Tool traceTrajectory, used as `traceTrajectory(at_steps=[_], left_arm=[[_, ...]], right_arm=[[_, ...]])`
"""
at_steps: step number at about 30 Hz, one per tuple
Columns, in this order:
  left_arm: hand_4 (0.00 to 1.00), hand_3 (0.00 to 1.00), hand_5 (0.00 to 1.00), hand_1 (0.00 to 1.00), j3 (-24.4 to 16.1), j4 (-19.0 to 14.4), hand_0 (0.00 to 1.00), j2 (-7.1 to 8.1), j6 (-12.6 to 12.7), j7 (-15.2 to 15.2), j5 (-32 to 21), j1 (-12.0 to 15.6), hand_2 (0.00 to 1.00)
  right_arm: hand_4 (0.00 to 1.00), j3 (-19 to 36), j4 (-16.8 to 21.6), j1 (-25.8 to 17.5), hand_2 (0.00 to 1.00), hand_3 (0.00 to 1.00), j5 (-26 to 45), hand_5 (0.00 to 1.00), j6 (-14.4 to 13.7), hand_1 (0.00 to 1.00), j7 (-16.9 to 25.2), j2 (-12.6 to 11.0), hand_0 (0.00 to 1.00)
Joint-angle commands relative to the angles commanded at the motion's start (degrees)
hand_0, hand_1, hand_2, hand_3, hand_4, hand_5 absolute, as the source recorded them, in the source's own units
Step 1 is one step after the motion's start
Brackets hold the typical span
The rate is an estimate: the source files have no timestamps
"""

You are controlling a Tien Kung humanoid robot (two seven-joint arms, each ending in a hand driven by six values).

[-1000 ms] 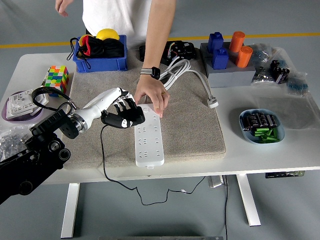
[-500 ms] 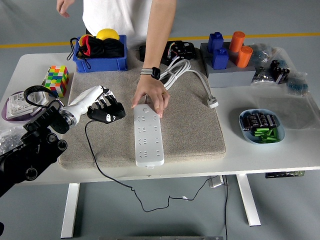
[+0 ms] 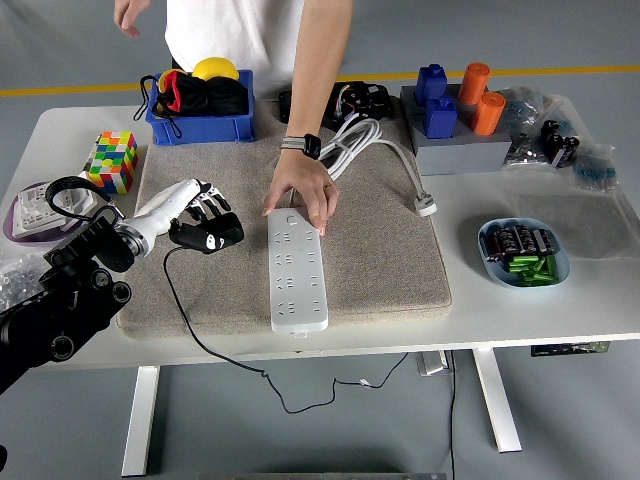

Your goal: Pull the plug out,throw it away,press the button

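A white power strip [image 3: 298,270] lies lengthwise on the beige mat [image 3: 380,250]. A person's hand [image 3: 298,192] presses down on its far end. My left hand [image 3: 205,228] is down at the mat left of the strip, opening to let go of the black plug [image 3: 213,238]. The plug's thin black cable [image 3: 195,325] trails from the hand over the table's near edge and hangs below. The hand and plug are well apart from the strip. The right arm does not show.
A blue bin [image 3: 200,108] with black, red and yellow items stands at the back left. A colour cube [image 3: 113,160] and a purple plate [image 3: 30,212] sit left. White cables [image 3: 385,150], blue and orange blocks [image 3: 455,100] and a blue bowl [image 3: 524,252] lie right.
My left hand has drawn back to the left, away from the power strip, carrying the black plug and its cable. The person's hand stays on the strip's far end.
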Motion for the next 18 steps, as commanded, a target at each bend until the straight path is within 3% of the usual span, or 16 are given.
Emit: traceTrajectory(at_steps=[1,18], left_arm=[[0.828,0.620,0.002,0.670,-0.03,-0.02,0.635,0.00,-0.06,-0.02,0.00,-0.02,0.568],[0.836,0.627,0.002,0.693,-0.59,-0.62,0.649,0.08,-0.42,0.31,0.52,-0.15,0.591]], right_arm=[[0.662,-0.07,0.00,0.03,0.651,0.619,0.05,0.508,0.01,0.663,0.03,-0.01,0.754],[0.660,0.11,0.00,0.07,0.651,0.619,0.00,0.507,0.04,0.663,0.07,0.03,0.753]])
